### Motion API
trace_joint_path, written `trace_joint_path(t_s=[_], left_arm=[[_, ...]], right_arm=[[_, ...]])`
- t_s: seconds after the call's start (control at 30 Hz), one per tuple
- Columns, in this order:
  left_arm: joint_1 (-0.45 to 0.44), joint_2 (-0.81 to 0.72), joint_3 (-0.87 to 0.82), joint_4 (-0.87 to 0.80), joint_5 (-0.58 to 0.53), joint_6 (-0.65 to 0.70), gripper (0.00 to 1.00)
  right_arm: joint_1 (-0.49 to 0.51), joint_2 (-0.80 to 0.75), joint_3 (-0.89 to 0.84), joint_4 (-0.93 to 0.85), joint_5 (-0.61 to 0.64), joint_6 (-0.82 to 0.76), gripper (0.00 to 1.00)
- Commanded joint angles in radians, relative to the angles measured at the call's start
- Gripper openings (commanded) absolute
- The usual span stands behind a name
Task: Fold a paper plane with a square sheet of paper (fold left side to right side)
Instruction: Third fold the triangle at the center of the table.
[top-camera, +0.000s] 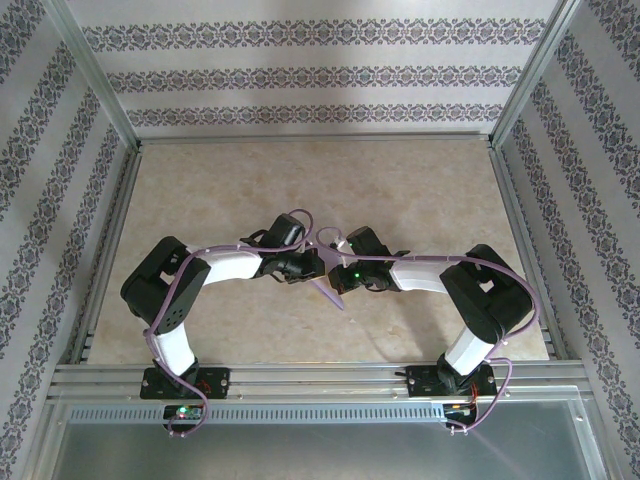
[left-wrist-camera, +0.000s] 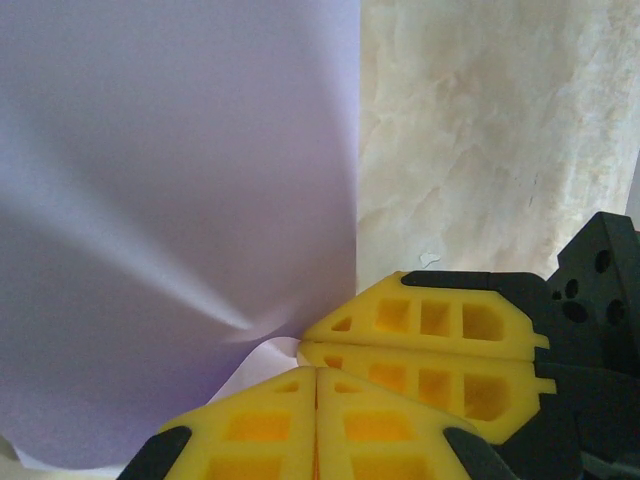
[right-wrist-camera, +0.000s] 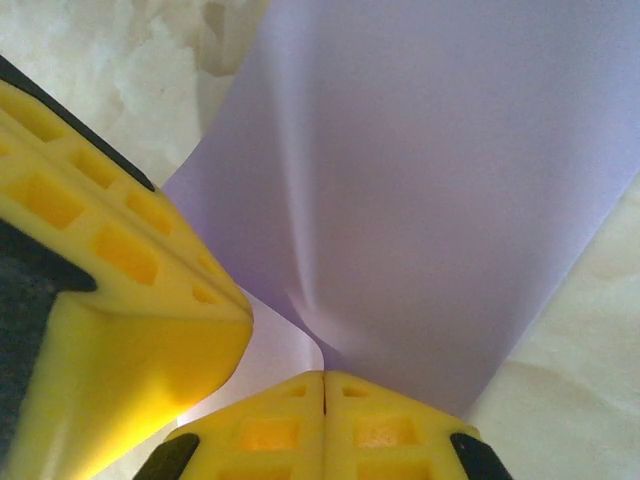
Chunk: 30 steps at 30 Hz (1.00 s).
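Over the worktop (top-camera: 300, 180), the left tool (left-wrist-camera: 316, 375) and right tool (right-wrist-camera: 323, 378) both clench the sheet (left-wrist-camera: 170, 200), seemingly light, limp and crease-prone, best pinched near its edges.

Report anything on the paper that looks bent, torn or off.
The lavender sheet is not flat: the left tool and right tool pinch it close together, and soft creases fan out from the pinch. No tear shows.
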<state>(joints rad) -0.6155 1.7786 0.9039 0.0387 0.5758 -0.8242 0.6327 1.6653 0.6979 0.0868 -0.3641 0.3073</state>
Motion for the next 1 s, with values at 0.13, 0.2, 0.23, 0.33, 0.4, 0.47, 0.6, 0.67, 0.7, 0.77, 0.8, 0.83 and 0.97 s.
trace_joint_path(t_s=[0.13, 0.2, 0.23, 0.33, 0.4, 0.47, 0.6, 0.67, 0.7, 0.77, 0.8, 0.83, 0.97], left_arm=[[-0.011, 0.010, -0.028, 0.013, -0.006, -0.004, 0.08], [-0.011, 0.012, -0.033, 0.011, -0.014, -0.002, 0.08], [-0.010, 0.014, -0.034, 0.008, -0.015, 0.000, 0.08], [-0.011, 0.019, -0.041, 0.006, -0.020, 0.003, 0.08], [-0.010, 0.023, -0.044, 0.007, -0.024, 0.005, 0.08], [-0.010, 0.028, -0.045, 0.007, -0.027, 0.005, 0.08], [-0.010, 0.040, -0.044, 0.012, -0.033, 0.009, 0.08], [-0.010, 0.048, -0.040, 0.017, -0.034, 0.009, 0.08], [-0.010, 0.052, -0.038, 0.018, -0.033, 0.008, 0.08], [-0.010, 0.060, -0.034, 0.024, -0.034, 0.009, 0.08], [-0.011, 0.063, -0.033, 0.026, -0.035, 0.008, 0.08], [-0.010, 0.067, -0.031, 0.025, -0.037, 0.009, 0.08], [-0.011, 0.080, -0.029, -0.007, -0.056, 0.018, 0.08]], right_arm=[[0.011, 0.042, -0.008, -0.076, 0.019, -0.026, 0.00], [0.013, 0.044, -0.006, -0.078, 0.019, -0.026, 0.00], [0.012, 0.045, -0.005, -0.079, 0.020, -0.027, 0.00], [0.012, 0.047, -0.002, -0.082, 0.020, -0.028, 0.00], [0.012, 0.047, -0.001, -0.082, 0.019, -0.028, 0.00], [0.012, 0.047, -0.001, -0.084, 0.019, -0.030, 0.00], [0.013, 0.047, 0.000, -0.085, 0.017, -0.031, 0.00], [0.012, 0.047, 0.000, -0.087, 0.016, -0.031, 0.00], [0.013, 0.047, 0.000, -0.087, 0.016, -0.031, 0.00], [0.012, 0.048, 0.001, -0.087, 0.016, -0.033, 0.00], [0.013, 0.047, 0.002, -0.088, 0.015, -0.033, 0.00], [0.012, 0.047, 0.002, -0.088, 0.016, -0.032, 0.00], [0.010, 0.041, 0.007, -0.093, 0.016, -0.028, 0.00]])
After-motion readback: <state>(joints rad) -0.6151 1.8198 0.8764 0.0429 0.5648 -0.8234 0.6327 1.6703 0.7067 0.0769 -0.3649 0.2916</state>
